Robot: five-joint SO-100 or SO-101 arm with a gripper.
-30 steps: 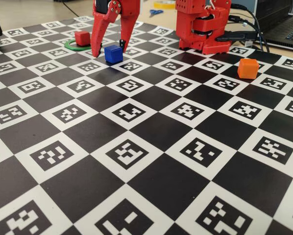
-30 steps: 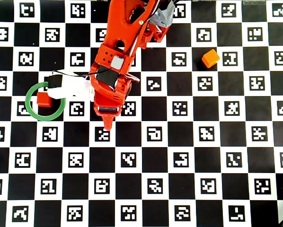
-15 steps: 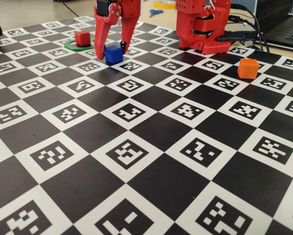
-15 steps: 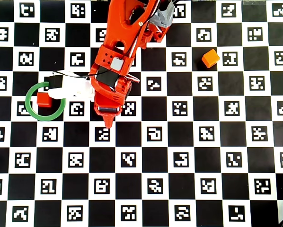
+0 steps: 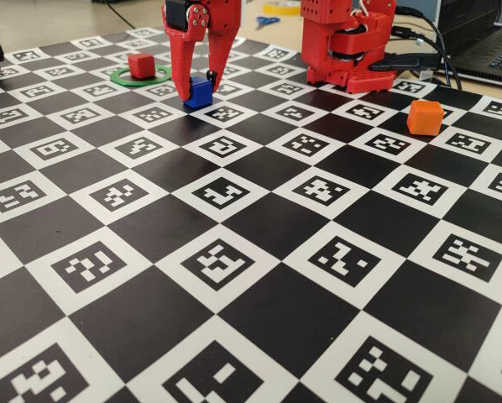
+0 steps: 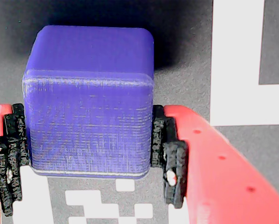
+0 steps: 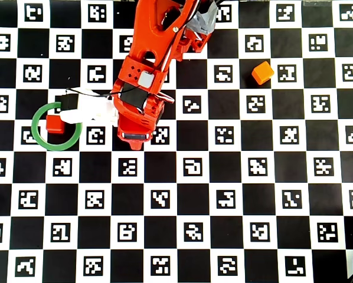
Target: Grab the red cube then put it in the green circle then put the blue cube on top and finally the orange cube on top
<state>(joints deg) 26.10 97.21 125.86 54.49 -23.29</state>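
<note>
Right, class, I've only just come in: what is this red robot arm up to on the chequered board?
The arm is stacking cubes. The red cube already sits inside the green circle. The gripper has its two fingers around the blue cube, which rests on the board beside the ring; in the wrist view the pads press its sides. The orange cube waits untouched, further right in the fixed view.

Between the gripper's (image 6: 90, 182) rough black ridged pads (image 6: 172, 158) we see the blue cube (image 6: 90, 116), matt plastic with fine printed layer lines, while the fingers (image 6: 223, 172) beside it look like smooth matt red plastic dotted with small holes.
</note>
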